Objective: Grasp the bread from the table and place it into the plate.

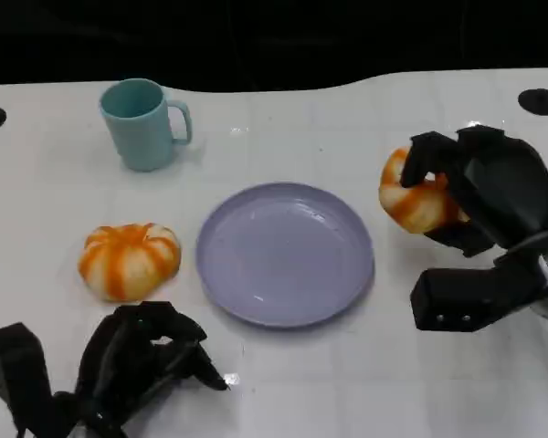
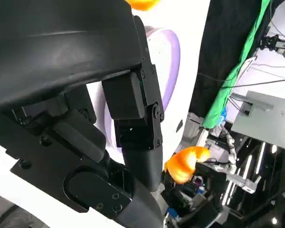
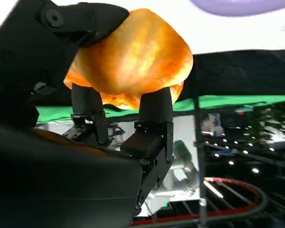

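An orange-and-white bread roll (image 1: 413, 203) is gripped by my right hand (image 1: 489, 187) to the right of the lavender plate (image 1: 285, 253), at about the height of its far half. In the right wrist view black fingers (image 3: 154, 111) wrap under and over this bread (image 3: 133, 54), and the plate's edge (image 3: 237, 5) shows beyond it. A second bread (image 1: 128, 261) lies on the table left of the plate. My left hand (image 1: 142, 365) hovers near the front edge, just in front of that bread, holding nothing, its fingers loosely bent.
A teal mug (image 1: 142, 123) stands at the back left, handle to the right. The white table (image 1: 283, 383) ends at a dark back edge. The left wrist view shows my left hand (image 2: 85, 118), the plate rim (image 2: 173, 61) and the held bread (image 2: 185, 164).
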Available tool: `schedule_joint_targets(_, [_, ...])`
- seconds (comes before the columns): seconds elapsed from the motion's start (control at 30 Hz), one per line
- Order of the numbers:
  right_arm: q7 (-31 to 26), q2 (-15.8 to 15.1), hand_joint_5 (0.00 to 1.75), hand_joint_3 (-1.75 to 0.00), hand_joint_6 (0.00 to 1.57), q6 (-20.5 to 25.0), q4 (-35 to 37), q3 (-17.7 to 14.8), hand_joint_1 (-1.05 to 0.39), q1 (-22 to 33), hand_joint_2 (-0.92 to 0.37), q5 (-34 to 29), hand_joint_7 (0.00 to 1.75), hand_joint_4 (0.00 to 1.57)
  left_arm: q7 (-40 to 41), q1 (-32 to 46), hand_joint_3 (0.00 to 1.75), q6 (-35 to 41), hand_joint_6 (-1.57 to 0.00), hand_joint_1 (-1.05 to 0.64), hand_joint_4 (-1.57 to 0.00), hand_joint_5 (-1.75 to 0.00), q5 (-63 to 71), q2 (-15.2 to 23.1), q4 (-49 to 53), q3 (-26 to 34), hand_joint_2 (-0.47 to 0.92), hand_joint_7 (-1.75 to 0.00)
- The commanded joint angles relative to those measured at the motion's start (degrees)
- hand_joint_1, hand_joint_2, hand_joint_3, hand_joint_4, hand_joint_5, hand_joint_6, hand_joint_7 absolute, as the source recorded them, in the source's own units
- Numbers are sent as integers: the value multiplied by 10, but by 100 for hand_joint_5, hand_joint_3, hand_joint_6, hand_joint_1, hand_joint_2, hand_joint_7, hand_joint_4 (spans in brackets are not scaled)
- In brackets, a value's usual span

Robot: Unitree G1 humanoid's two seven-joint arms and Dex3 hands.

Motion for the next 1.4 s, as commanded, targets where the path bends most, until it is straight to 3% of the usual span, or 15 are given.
schedule_joint_targets(0.03, [38, 4, 175, -145, 85, -27, -30, -11, -11, -8, -21, 23, 160, 102, 6, -10, 1, -11, -157, -105, -157, -62, 9, 10, 9, 0, 69, -24])
schedule_joint_targets(0.4, [102, 24, 175, -140, 87, -60, -68, -20, -11, -3, -26, 42, 159, 102, 8, 1, 1, -13, -157, -105, -157, -62, 13, 5, -7, -5, 70, -25])
schedule_joint_targets(0.57, [132, 43, 175, -140, 84, -51, -65, -9, -14, -12, -27, 32, 160, 101, 4, 4, 0, -14, -157, -105, -157, -62, 11, 5, -9, -4, 69, -25])
schedule_joint_targets(0.73, [150, 67, 175, -118, 96, -44, -55, -2, -15, -22, -38, 29, 121, 98, 6, 8, 0, -12, -157, -105, -157, -62, 10, 4, -15, -5, 69, -24])
schedule_joint_targets(0.93, [163, 98, 175, -119, 95, -33, -26, 8, -16, -39, -39, 27, 114, 97, 7, 17, 0, -6, -157, -105, -157, -62, 9, 2, -29, -7, 70, -24])
schedule_joint_targets(1.13, [185, 127, 175, -99, 98, -24, 8, 3, -17, -50, -48, 36, 92, 91, 7, 20, 0, -5, -157, -105, -157, -62, 7, 2, -35, -7, 70, -24])
schedule_joint_targets(1.27, [207, 135, 156, -84, 96, -18, 19, 3, -18, -54, -52, 39, 79, 85, 7, 20, 0, -4, -157, -105, -157, -62, 7, 2, -36, -8, 70, -24])
schedule_joint_targets(1.3, [210, 135, 134, -64, 93, -18, 20, 4, -22, -54, -61, 38, 61, 83, 6, 20, 0, -5, -157, -105, -157, -62, 7, 2, -35, -7, 70, -24])
schedule_joint_targets(1.4, [227, 138, 113, -38, 89, -21, 21, 3, -27, -53, -72, 43, 30, 72, 6, 20, 0, -7, -157, -105, -157, -62, 7, 1, -34, -7, 70, -24])
